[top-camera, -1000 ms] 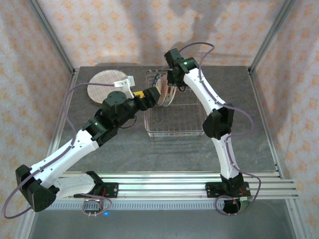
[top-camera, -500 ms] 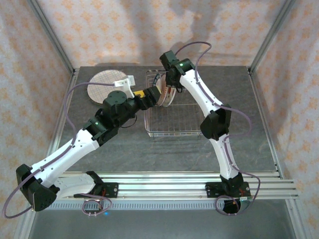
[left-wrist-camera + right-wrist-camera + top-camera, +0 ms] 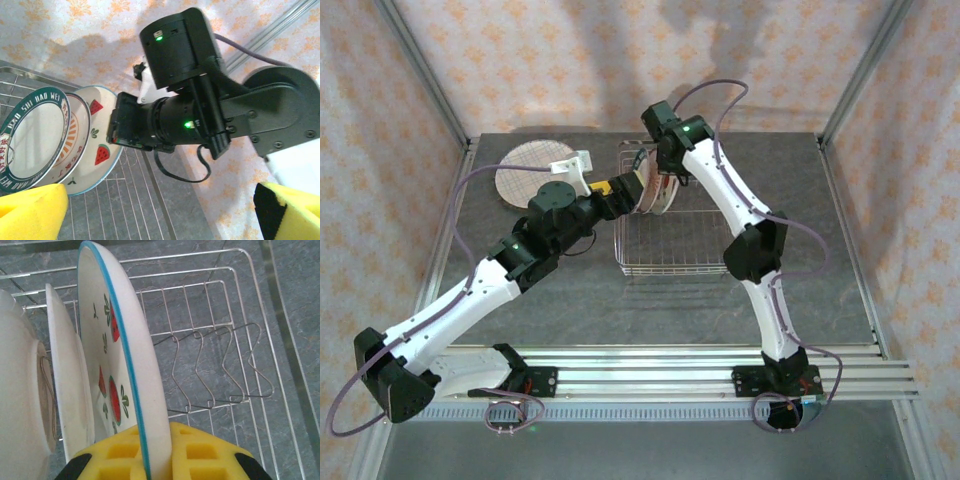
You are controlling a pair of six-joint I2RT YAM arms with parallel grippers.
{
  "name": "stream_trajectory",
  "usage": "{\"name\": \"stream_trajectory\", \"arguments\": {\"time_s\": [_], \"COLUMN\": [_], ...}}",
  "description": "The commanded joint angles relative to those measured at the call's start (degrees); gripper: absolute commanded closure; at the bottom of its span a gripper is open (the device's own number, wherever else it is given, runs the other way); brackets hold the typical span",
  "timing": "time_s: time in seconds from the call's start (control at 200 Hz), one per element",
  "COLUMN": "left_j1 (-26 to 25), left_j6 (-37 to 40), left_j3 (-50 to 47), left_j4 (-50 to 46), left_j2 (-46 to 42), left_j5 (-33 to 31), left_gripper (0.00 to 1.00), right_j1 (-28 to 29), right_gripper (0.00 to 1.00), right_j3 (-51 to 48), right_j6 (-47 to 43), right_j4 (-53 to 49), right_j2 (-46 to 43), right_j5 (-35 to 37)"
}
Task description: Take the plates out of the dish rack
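Three plates stand on edge in the dish rack (image 3: 672,235). From the left wrist they are a dark lettered-rim plate (image 3: 31,145), an orange-striped one (image 3: 76,131) and a blue-rimmed watermelon plate (image 3: 100,152). My right gripper (image 3: 156,460) is shut on the watermelon plate (image 3: 132,355) at its rim, a yellow pad on each face. It reaches down to the plates (image 3: 653,190) at the back of the rack. My left gripper (image 3: 160,220) is open beside them, its yellow fingers (image 3: 30,212) wide apart. It hovers at the rack's left side as the left gripper (image 3: 623,195).
A cream plaid plate (image 3: 523,172) lies flat on the table at the back left. The rack's wire prongs (image 3: 215,365) to the right of the plates stand bare. Patterned walls and metal posts close in the table.
The right arm's wrist has shifted slightly left over the rack's back corner, still pinching the watermelon plate. The left arm has barely moved.
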Motion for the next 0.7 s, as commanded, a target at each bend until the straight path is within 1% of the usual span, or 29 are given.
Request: {"name": "stream_trajectory", "arguments": {"time_s": [0.0, 0.09, 0.195, 0.37, 0.556, 0.696], "left_j1": [-0.3, -0.3, -0.3, -0.3, -0.7, -1.1], "left_j6": [-0.4, -0.6, -0.7, -1.6, -4.5, -7.3], "left_j3": [1.9, 1.9, 1.8, 1.9, 2.3, 3.9], "left_j4": [2.5, 2.6, 2.6, 2.9, 4.7, 6.1], "left_j2": [0.4, 0.4, 0.4, 0.6, 3.1, 6.3], "left_j5": [0.0, 0.0, 0.0, 0.6, 2.1, 3.6], "left_gripper": [0.04, 0.04, 0.04, 0.03, 0.03, 0.03], "right_j1": [-0.2, -0.1, -0.1, -0.2, -0.6, -2.0], "right_gripper": [1.0, 1.0, 1.0, 1.0, 1.0, 1.0], "right_j3": [2.4, 2.9, 3.7, 3.7, 3.7, 3.8], "right_j6": [0.4, 0.5, 0.5, 0.7, 0.6, 0.6], "right_j4": [0.5, 0.4, -0.8, -1.8, -2.8, -3.5], "right_j2": [-7.1, -7.0, -7.0, -9.3, -12.7, -16.1], "right_j5": [4.9, 5.0, 6.7, 8.9, 9.6, 8.4]}}
